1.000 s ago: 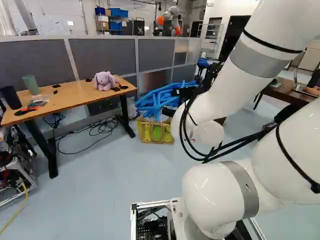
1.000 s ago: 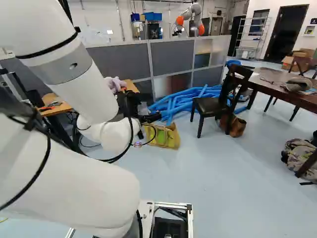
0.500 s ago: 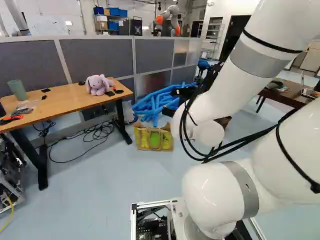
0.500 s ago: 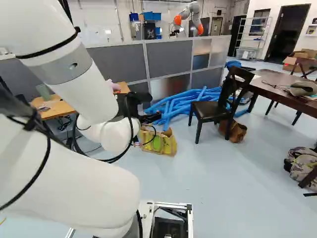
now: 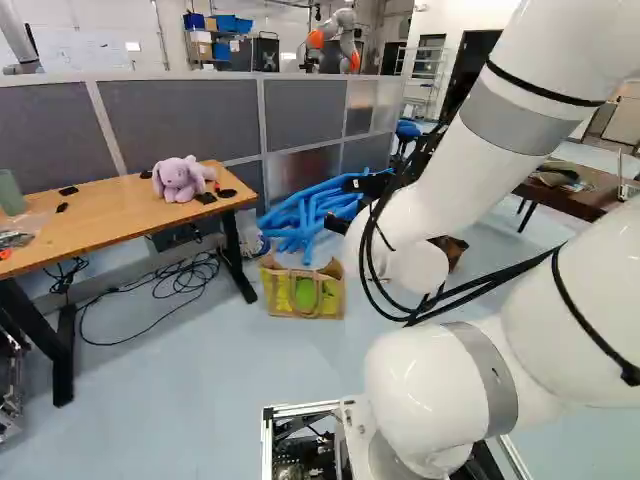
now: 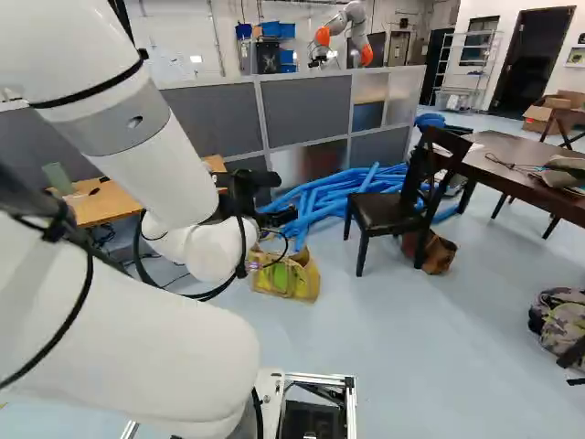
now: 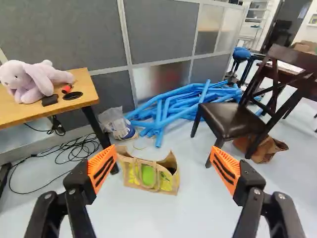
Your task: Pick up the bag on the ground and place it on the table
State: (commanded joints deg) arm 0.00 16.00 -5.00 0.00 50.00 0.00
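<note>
Here the tool (image 7: 163,152) is standing wide open, gripping nothing! Ahead of it and lower, the bag (image 7: 168,184) is sitting upright on the floor (image 7: 148,213), handles (image 7: 157,178) showing. Good play is calling for creeping forward, dipping, centring on those handles before closing. The counter (image 7: 59,108) is waiting ahead, off to the tool's left.

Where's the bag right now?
In the wrist view, the bag stands on the floor ahead of the open gripper, between the table leg and the dark chair, with blue tubes behind.
</note>
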